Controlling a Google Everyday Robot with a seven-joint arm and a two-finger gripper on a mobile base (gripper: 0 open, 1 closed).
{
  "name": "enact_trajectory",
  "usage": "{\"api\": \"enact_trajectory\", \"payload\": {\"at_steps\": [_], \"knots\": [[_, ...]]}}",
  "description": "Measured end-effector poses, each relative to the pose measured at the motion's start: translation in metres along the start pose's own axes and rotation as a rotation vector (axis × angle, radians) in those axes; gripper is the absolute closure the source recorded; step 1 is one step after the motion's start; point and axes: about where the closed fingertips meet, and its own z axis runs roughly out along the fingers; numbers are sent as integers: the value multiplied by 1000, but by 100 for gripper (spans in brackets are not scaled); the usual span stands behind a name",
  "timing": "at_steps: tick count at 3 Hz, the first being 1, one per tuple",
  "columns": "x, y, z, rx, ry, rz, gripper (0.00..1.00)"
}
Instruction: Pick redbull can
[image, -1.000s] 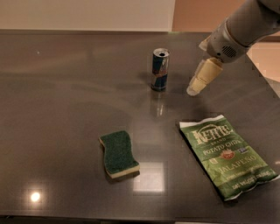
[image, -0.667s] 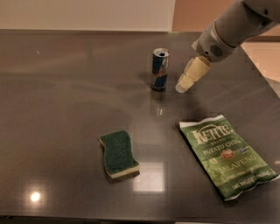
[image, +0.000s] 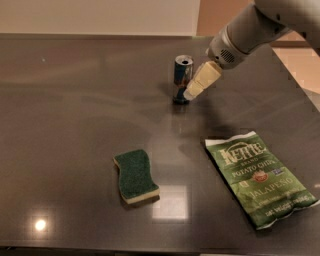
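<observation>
Camera view: the gripper has swung leftward, now just beside the redbull can, upright at upper centre of the surface. Whether it is open or closed, I cannot tell. A grasp looks close.

My gripper, just right of the redbull can, is pale cream and tapers to a blunt tip. Up and right of it sits my wrist, a rounded light-grey barrel with a dark dotted patch. Beyond that my arm is a smooth, whitish-grey shell.
</observation>
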Motion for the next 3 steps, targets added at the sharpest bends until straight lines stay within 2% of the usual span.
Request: {"api": "enact_trajectory", "payload": {"at_steps": [2,3], "knots": [[-17,-11,21,-14,-25,27,0],[-24,-13,27,-36,-34,30,16]]}}
